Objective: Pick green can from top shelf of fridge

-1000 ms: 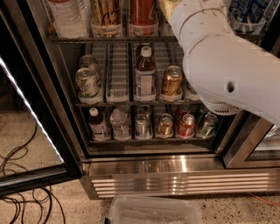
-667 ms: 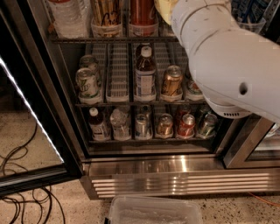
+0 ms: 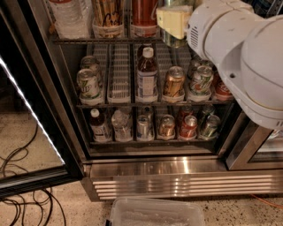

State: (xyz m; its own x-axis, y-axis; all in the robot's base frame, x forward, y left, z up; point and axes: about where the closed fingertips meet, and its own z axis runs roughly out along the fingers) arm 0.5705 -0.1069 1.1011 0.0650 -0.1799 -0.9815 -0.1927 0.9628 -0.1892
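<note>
The fridge [image 3: 159, 170] stands open, with its glass door [image 3: 26, 132] swung out to the left. The top shelf [image 3: 110, 39] runs along the upper edge and holds a clear bottle [image 3: 67, 17], a gold-tan striped can [image 3: 108, 15] and a red-brown can [image 3: 144, 12]. My gripper [image 3: 174, 21], a pale block on the big white arm [image 3: 239, 57], sits near the middle of this shelf. It is holding the green can [image 3: 171, 41]. Only the can's dark greenish base and a bit of silver top show.
The middle rack [image 3: 150, 102] holds short green-and-white cans [image 3: 88, 84], a labelled bottle [image 3: 147, 73], a gold can [image 3: 173, 81] and a red can. The lower rack holds several cans and small bottles. A clear plastic bin [image 3: 154, 212] lies on the floor in front. Black cables [image 3: 22, 176] lie at left.
The arm has swung to the right, uncovering the right-hand cans of the middle rack. The gripper has come lower and further into view at the top shelf.
</note>
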